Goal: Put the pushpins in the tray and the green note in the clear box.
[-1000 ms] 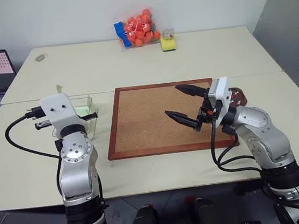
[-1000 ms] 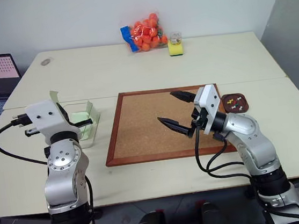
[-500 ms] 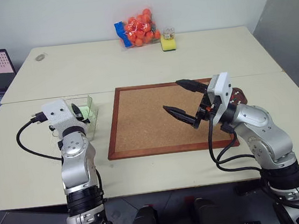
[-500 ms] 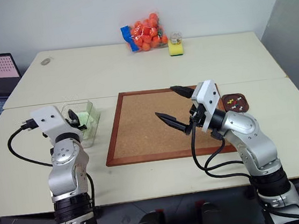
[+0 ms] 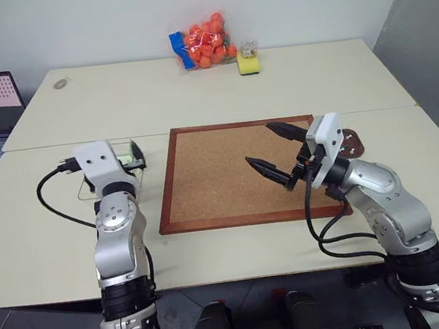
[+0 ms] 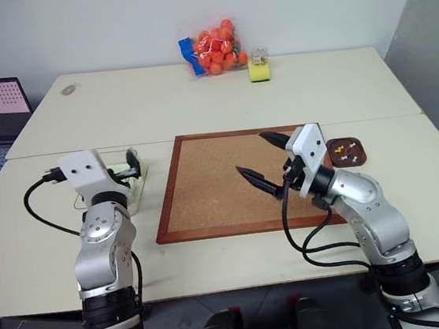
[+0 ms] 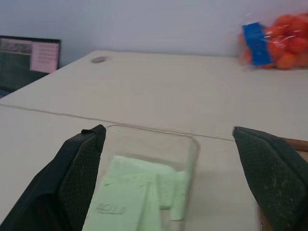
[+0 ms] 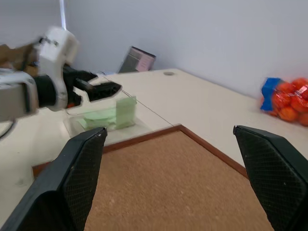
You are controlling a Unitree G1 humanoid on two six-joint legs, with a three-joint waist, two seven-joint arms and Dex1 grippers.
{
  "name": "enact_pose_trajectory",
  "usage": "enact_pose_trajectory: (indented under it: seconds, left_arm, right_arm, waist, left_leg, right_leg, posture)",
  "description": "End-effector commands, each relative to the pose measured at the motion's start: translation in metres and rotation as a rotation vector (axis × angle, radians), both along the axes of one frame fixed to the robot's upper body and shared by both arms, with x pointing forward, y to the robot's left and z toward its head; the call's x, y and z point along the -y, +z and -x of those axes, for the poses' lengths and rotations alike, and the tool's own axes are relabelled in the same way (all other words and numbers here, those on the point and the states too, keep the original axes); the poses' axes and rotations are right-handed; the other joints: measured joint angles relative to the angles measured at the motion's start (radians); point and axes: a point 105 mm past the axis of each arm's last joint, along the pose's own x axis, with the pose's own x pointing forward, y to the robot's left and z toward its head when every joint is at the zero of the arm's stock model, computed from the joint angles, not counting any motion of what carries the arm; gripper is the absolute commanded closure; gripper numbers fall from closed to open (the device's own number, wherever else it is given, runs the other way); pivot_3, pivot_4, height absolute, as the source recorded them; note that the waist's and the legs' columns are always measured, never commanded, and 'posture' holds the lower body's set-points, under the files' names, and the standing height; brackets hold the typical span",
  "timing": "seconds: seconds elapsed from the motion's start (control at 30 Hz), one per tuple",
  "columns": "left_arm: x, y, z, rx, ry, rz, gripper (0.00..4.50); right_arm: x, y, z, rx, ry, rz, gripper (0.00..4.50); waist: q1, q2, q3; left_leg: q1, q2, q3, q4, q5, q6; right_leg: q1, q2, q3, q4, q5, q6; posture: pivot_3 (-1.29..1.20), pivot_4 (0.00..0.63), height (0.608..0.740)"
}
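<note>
Pushpins [image 6: 345, 149] sat in the tray [image 6: 358, 151] at right centre of my head view, so I judged that half done. Right gripper [image 6: 266, 161] hung spread and empty over the corkboard [image 6: 206, 190]. Left wrist view: left gripper [image 7: 166, 180], fingers wide apart, nothing pinched. One green note [image 7: 127, 202] stood upright in the clear box [image 7: 190, 159], whose long axis ran away from the camera.

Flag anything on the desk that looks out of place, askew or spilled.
Nothing stands out. The green notes are inside the clear box, overlapping a bit unevenly but contained. The pushpins sit in the small tray beside the corkboard, none spilled. Both grippers, left and right, are open and hold nothing.
</note>
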Motion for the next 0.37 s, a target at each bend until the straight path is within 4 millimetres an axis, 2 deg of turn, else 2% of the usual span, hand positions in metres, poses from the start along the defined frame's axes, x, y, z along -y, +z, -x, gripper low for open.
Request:
enact_pose_trajectory:
  seconds: [0.03,0.13,0.37]
  left_arm:
    - [0.041,0.003,0.01,0.014,-0.159,-0.011,0.03]
    - [0.061,-0.014,0.019,-0.033,-0.213,0.016,0.03]
    - [0.074,-0.04,0.032,-0.097,-0.218,0.026,0.03]
  right_arm:
    - [0.031,-0.009,-0.023,0.004,-0.317,0.023,0.05]
    - [0.051,-0.028,-0.029,-0.055,-0.496,0.031,0.05]
    - [0.077,-0.063,-0.031,-0.169,-0.672,0.066,0.05]
  waist:
    - [0.001,0.0,0.0]
    - [0.003,0.0,0.0]
    - [0.005,0.0,0.0]
  left_leg:
    - [0.0,0.0,0.0,0.0,0.0,0.0]
    - [0.0,0.0,0.0,-0.001,0.0,0.0]
    - [0.001,0.001,0.001,-0.001,0.0,0.0]
  right_leg:
    - [0.0,0.0,0.0,0.0,0.0,0.0]
    - [0.0,0.0,0.0,0.0,0.0,0.0]
    - [-0.001,0.001,0.001,0.001,-0.001,0.001]
  posture:
    - [0.0,0.15,0.74]
    - [0.0,0.15,0.74]
    - [0.0,0.15,0.74]
